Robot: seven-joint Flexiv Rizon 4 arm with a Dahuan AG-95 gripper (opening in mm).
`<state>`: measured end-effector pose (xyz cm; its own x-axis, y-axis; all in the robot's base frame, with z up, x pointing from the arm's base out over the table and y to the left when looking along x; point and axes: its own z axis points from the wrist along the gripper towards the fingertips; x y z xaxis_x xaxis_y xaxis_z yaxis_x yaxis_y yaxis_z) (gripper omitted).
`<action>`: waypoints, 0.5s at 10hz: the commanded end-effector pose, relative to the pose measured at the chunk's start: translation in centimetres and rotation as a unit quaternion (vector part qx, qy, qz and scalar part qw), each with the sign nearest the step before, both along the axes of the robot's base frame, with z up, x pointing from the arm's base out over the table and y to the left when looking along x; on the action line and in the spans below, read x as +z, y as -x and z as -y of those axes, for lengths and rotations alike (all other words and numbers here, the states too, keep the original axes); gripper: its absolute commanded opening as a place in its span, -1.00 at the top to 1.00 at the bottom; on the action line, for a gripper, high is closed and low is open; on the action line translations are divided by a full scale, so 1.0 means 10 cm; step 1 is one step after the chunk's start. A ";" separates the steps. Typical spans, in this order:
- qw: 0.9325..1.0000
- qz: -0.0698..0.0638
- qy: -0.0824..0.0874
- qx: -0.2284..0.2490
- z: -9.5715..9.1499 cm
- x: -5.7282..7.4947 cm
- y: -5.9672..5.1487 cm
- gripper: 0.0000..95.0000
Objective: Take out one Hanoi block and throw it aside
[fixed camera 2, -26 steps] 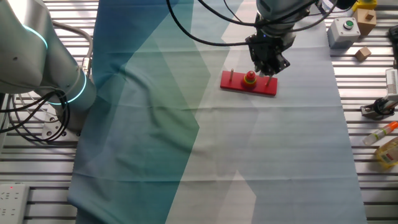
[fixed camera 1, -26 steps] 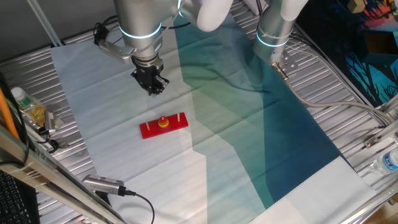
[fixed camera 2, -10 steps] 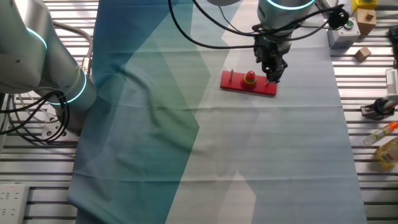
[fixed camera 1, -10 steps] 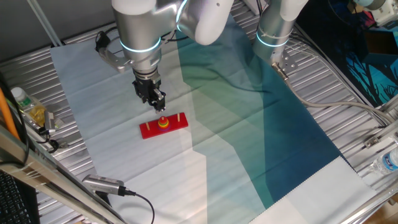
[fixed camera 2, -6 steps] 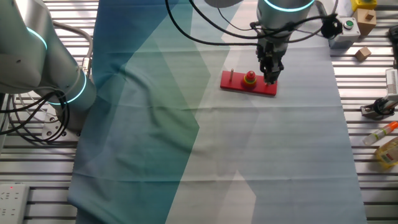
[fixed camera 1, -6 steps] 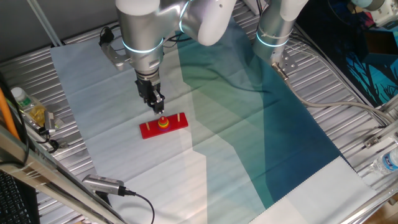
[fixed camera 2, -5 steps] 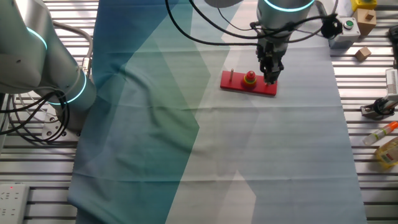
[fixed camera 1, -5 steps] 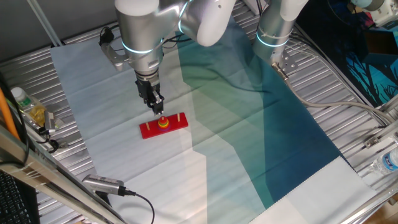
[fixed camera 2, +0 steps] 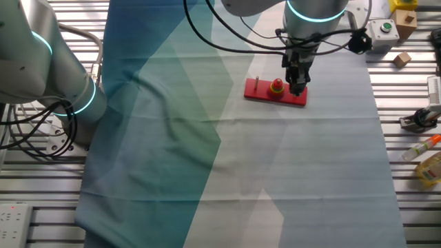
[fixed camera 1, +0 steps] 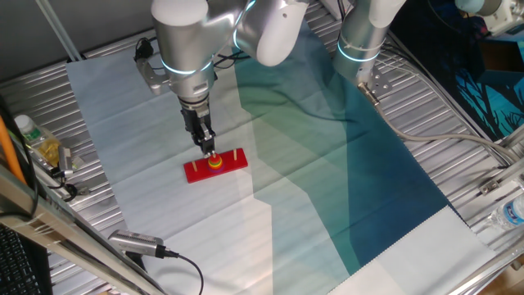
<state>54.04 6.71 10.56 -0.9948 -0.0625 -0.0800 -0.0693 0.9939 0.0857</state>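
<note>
The Hanoi block [fixed camera 1: 215, 157] sits on its peg just beneath the gripper [fixed camera 1: 209, 150], whose fingers look narrow and empty; the approach step needs a final descent and pinch

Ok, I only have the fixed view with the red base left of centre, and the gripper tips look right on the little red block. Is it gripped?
Observer: Not as far as I can tell. In the other fixed view the gripper hangs beside the Hanoi block, which shows whole, outside the fingers.
Operator: Which side?
Observer: Toward the end of the red base away from the bare peg.
Operator: Anything nearby there?
Observer: A grey button box past the cloth's edge.
</note>
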 end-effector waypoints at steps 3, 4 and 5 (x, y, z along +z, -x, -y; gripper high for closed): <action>1.000 0.002 0.006 0.012 0.01 0.01 0.00 -0.20; 1.000 0.001 0.006 0.012 0.01 0.01 0.00 -0.20; 1.000 0.002 0.006 0.015 0.01 0.02 0.00 -0.20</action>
<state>53.95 6.66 10.81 -0.9919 -0.0980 -0.0806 -0.1040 0.9917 0.0749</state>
